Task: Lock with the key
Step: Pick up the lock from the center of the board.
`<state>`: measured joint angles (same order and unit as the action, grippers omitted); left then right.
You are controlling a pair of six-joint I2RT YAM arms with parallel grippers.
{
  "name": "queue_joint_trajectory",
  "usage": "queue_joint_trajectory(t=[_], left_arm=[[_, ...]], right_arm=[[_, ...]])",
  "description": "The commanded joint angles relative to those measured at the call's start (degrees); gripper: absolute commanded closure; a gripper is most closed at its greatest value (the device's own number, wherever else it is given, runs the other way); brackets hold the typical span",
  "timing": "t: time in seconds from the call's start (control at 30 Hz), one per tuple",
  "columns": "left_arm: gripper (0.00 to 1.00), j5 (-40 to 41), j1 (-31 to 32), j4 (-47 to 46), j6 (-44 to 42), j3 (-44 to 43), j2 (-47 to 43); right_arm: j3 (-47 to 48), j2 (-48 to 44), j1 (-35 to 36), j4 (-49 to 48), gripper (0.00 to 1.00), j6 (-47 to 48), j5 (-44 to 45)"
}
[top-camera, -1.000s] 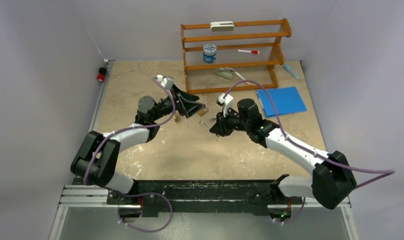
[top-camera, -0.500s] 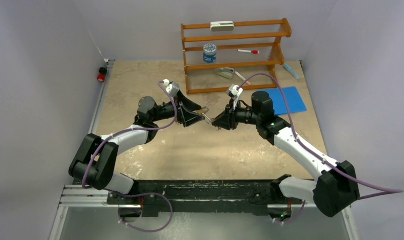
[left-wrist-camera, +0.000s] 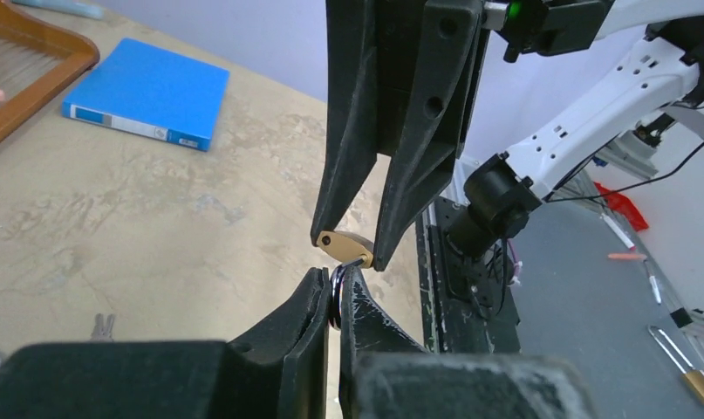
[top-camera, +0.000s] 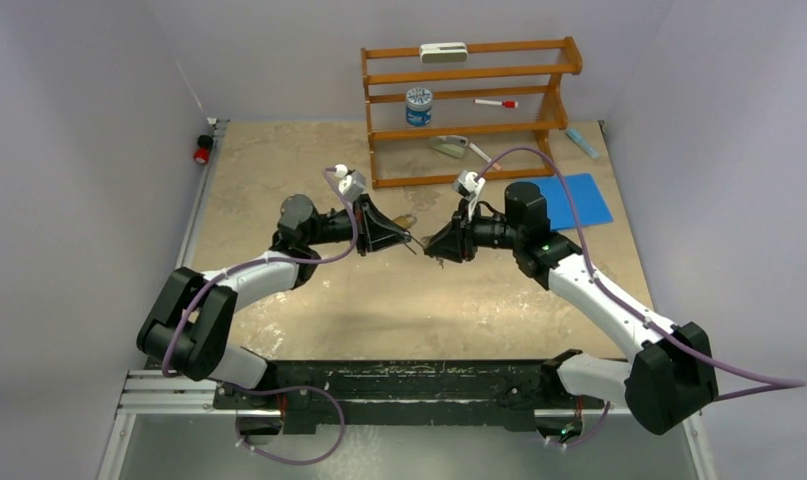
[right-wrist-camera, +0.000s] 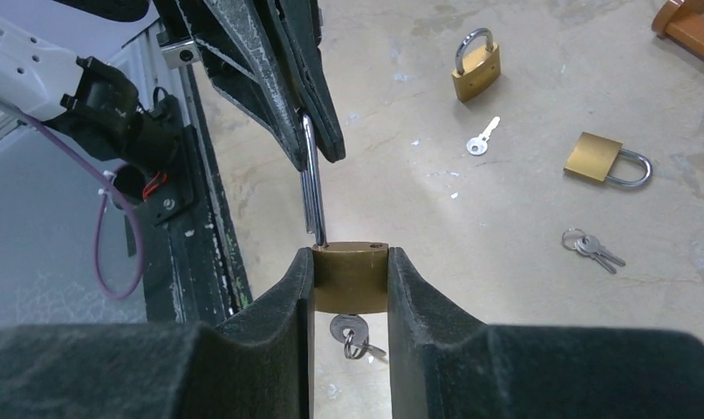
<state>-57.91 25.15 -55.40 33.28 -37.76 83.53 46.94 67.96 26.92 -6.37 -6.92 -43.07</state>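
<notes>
left gripper (left-wrist-camera: 335, 292) pinched shut on shackle (right-wrist-camera: 311, 188) | right gripper (right-wrist-camera: 350, 257) clamps brass padlock (right-wrist-camera: 350, 279) (key (right-wrist-camera: 348, 330) hangs beneath)

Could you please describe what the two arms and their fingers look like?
Both the left arm and right arm have white links between bulky black joints. A purple cable loops along each, and a small white module sits near each wrist. The fingers are matte black tapered wedges with scuffed, greyish inner faces.
</notes>
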Motion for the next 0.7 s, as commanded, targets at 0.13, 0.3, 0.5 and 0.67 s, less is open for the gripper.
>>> queue_joint_trajectory(t=[0.13, 0.3, 0.5, 0.67], left_arm=[[1.00, -1.08, 0.69, -6.63, 1.21, -0.23, -1.23], [1.00, 5.25, 0.39, -7.56, 1.48, -0.18, -2.58], [1.00, 14.23, 0.08, -17.99, 6.87, 1.70, -3.22], [1.00, 17.46, -0.01, -28.80, 13.43, 2.03, -1.77]], right_arm=[[4.19, -2.86, -0.71, -1.47, 0.75, -1.18, 2.33], [3.05, -6.16, -0.87, -3.06, 0.01, -0.91, 11.53], [-7.45, -14.12, -0.81, -20.60, 0.01, -3.12, 19.28], [-9.93, -12.49, -1.07, -30.16, 0.01, -4.13, 14.19]])
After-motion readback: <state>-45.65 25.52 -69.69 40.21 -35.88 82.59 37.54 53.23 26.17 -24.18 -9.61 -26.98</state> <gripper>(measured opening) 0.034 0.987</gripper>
